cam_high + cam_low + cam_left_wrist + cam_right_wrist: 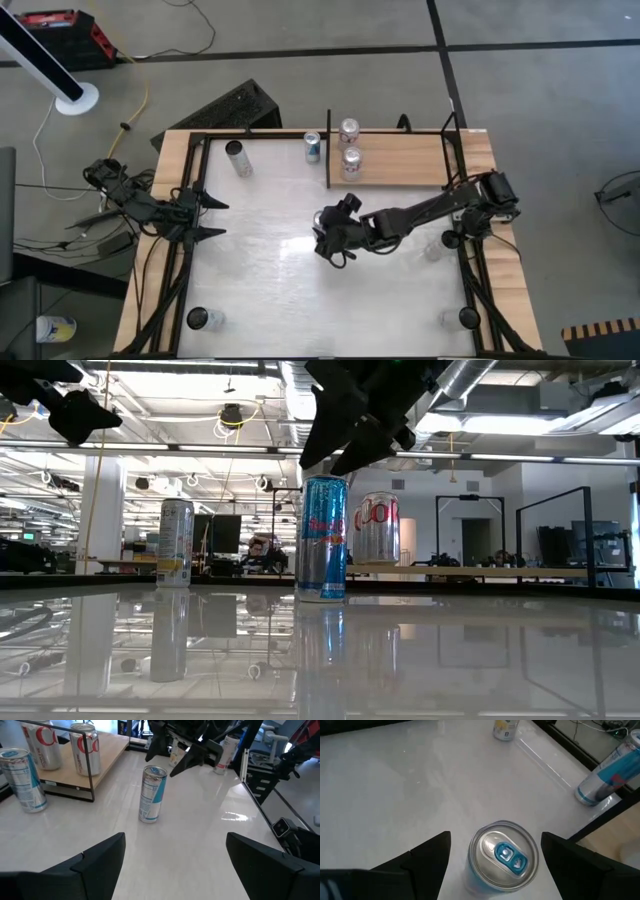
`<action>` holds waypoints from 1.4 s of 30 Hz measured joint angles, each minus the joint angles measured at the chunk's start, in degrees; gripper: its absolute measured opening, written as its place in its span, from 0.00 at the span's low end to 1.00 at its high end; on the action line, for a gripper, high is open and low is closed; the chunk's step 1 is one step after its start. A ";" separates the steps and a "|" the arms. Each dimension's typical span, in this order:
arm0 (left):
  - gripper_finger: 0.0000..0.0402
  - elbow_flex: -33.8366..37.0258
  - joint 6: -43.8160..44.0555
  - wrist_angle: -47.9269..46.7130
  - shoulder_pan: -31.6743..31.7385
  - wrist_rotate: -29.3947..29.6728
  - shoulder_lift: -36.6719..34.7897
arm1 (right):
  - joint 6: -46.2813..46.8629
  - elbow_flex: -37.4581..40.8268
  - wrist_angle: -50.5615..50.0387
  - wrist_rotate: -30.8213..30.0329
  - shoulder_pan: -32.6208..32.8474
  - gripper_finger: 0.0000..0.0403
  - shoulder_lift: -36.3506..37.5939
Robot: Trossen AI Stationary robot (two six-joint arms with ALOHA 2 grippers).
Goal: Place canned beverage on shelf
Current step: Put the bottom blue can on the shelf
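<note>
Right arm stretched from the table's right edge toward the middle, elbow bent, wrist tipped downward, right gripper hanging above the surface with fingers spread wide. Left arm parked at the left edge, left gripper pointing inward, jaws apart.

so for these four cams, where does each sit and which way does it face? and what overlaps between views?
High: overhead, looking straight down on the table, shelf and both arms.
Low: at tabletop height, looking level toward the room; right gripper above the blue can.
Left wrist: on the left arm at the table's left side, looking across at the blue can; own open fingers below.
Right wrist: looking down on the blue can's top between its open fingers.
Shared: all show the blue can under the right gripper.
</note>
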State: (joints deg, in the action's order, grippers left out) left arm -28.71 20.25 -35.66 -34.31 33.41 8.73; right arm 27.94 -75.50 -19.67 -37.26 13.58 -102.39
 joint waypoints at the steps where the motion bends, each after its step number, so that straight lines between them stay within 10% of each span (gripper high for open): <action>1: 0.82 0.00 0.00 0.00 0.01 0.00 0.00 | 0.29 0.01 -0.08 0.09 -0.20 0.83 0.00; 25: 0.82 0.00 0.04 0.00 0.01 0.00 0.00 | 0.70 -0.01 -1.32 8.95 -2.86 0.82 -0.04; 42: 0.82 0.00 0.05 0.00 0.00 0.00 0.00 | -0.44 -0.07 -1.24 8.83 -2.74 0.65 0.11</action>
State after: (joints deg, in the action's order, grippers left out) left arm -28.71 20.30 -35.66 -34.31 33.41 8.73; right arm 27.50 -75.57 -20.92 -28.43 10.84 -102.28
